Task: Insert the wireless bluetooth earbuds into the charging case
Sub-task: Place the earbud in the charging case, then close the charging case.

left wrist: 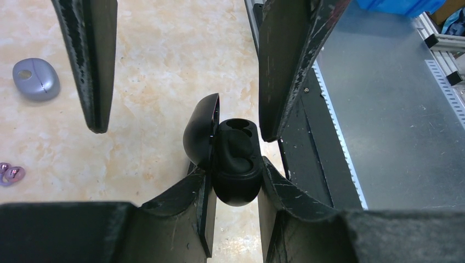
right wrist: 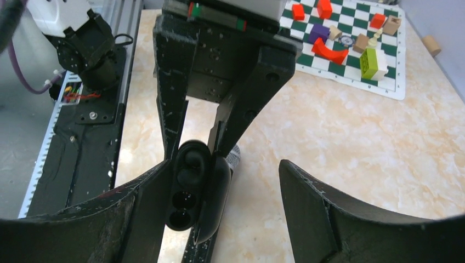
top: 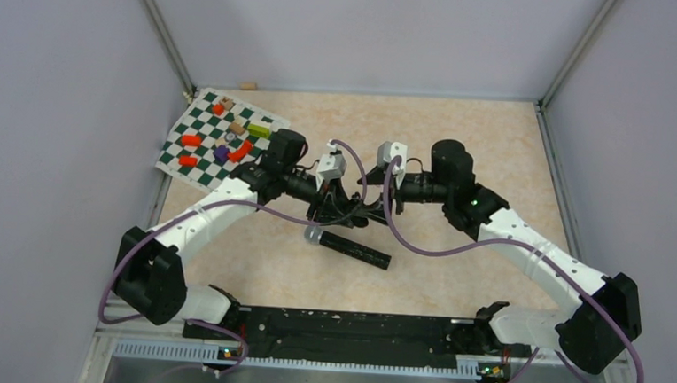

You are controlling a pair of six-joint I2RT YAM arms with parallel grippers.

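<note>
My left jaws are clenched on the black charging case point(left wrist: 236, 170), held above the surface point(left wrist: 153, 55) with its lid open, I think so that the sockets face my other arm. My right jaws stand released and empty, spread just over it. Two purple earbuds point(left wrist: 11, 174) lie on the surface toward the far side, near a closed purple case point(left wrist: 35, 79); black ones I cannot find
</note>
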